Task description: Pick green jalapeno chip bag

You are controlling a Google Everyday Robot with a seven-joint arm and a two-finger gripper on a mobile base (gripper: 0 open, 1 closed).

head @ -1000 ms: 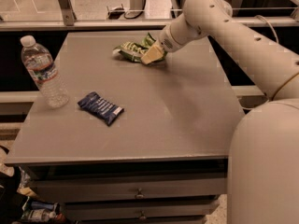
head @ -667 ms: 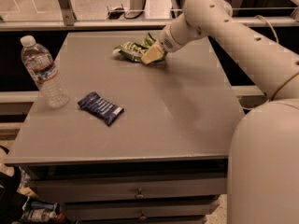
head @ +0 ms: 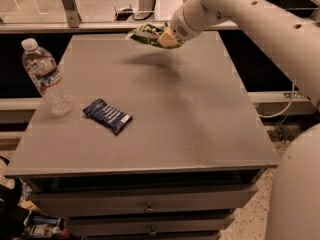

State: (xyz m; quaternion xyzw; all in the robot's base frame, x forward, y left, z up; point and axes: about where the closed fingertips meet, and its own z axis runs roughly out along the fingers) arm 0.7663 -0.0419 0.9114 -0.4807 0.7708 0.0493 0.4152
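Camera view: gripper [head: 167,38] above far edge of table [head: 200,124], clamped on one green jalapeno chip bag [head: 145,34], bag clear of surface. One blue packet [head: 107,115], one water bottle [head: 46,76], both left of gripper, nearer camera.

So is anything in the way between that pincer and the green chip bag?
Nothing visible. The pincer grips the green jalapeno chip bag, holding it off the table near its far edge. The blue packet and the water bottle sit well apart, on the table nearer the camera.

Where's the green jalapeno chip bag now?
Camera view, top centre: the green jalapeno chip bag hangs in the gripper above the far end of the table.
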